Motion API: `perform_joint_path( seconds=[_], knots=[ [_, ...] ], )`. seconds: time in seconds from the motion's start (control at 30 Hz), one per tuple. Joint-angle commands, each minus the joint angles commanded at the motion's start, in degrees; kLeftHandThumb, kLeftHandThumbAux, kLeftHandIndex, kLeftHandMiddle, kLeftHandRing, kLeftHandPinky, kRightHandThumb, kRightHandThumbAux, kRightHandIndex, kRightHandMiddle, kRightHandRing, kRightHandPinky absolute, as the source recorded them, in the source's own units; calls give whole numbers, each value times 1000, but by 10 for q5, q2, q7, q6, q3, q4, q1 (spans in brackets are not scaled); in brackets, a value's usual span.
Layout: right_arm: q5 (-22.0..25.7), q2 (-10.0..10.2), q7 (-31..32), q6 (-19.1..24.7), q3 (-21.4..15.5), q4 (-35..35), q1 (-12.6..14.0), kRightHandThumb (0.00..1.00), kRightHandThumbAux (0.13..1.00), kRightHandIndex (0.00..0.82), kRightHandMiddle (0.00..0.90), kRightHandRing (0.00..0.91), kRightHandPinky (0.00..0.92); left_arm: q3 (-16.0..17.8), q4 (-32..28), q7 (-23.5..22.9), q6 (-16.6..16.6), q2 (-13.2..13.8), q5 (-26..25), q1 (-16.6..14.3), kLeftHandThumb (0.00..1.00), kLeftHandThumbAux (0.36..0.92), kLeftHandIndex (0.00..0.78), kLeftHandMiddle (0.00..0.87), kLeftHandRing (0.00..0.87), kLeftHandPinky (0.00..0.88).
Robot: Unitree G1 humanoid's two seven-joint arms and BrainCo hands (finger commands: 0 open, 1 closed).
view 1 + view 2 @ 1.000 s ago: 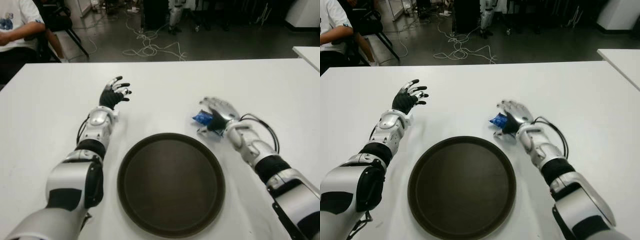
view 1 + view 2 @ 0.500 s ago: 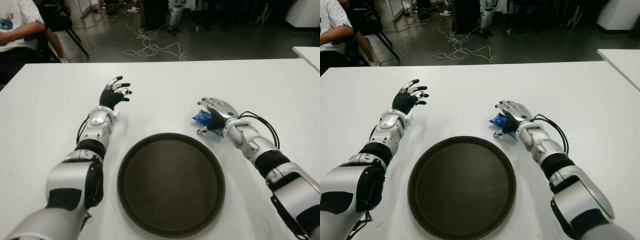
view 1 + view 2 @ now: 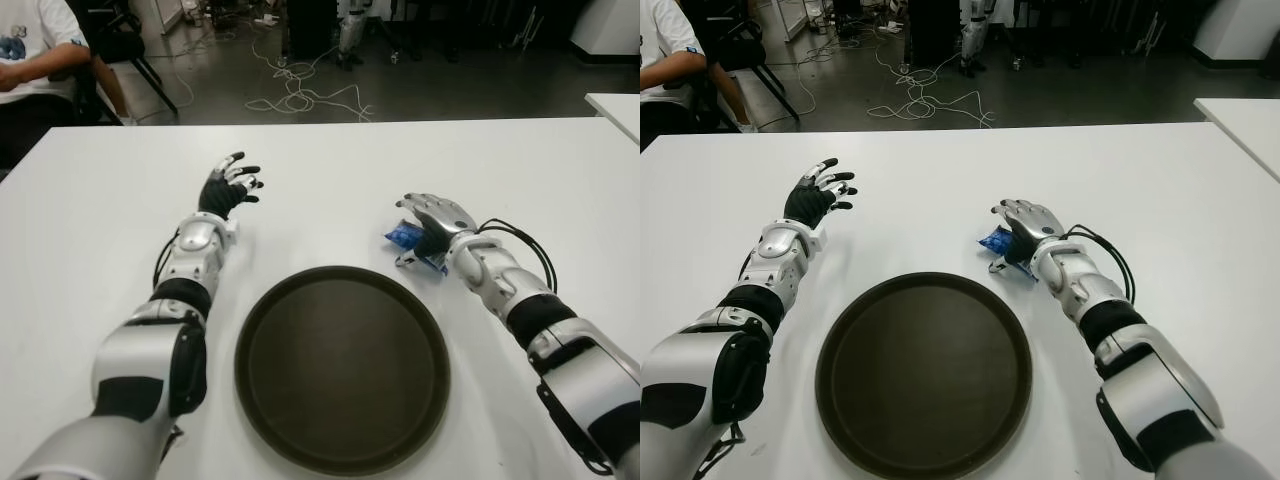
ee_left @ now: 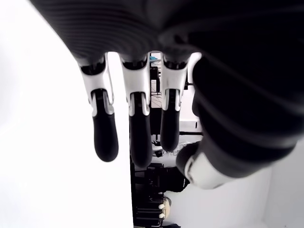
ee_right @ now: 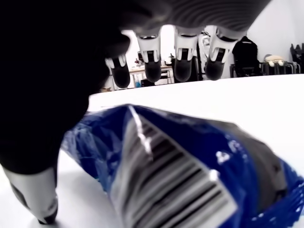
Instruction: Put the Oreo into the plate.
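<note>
Fingers (image 5: 183,61) of the right hand (image 3: 432,222) arch over the small blue crinkled Oreo packet (image 3: 403,237), not yet clamped; it lies under the palm on the white tabletop (image 3: 330,180), beyond the round dark-brown plate (image 3: 342,368) (left hand (image 3: 228,187) idle, spread, well apart).

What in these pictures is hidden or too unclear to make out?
- Oreo packet: in both eye views the right hand covers most of it; only a blue corner shows.
- Whether the fingers actually touch the packet: the right wrist view shows them above it, contact unclear.
- Packet lettering: unreadable in the right wrist view, the frame's edge cuts the packet off.
- Person: cropped by the eye views' edge.
</note>
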Motion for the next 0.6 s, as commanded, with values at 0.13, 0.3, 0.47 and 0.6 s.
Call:
perform_joint_path(
  seconds=[0.13,0.3,0.47,0.6],
  knots=[
    [5,2,-2,0,0,14,-6,0,709,0,0,0,0,0,0,-1,-1,0,0,0,310,774,150,289,353,445],
    [7,5,-5,5,-1,25,-10,0,699,0,0,0,15,1,1,-2,-2,1,0,1,302,771,152,292,355,449],
    [6,5,-3,9,0,29,-14,0,685,4,0,4,50,1,1,-1,-3,1,0,1,290,792,157,297,358,449],
    [-1,3,19,26,7,24,-20,0,680,29,22,33,71,1,1,0,-6,1,0,2,265,796,157,294,357,448]
  ],
)
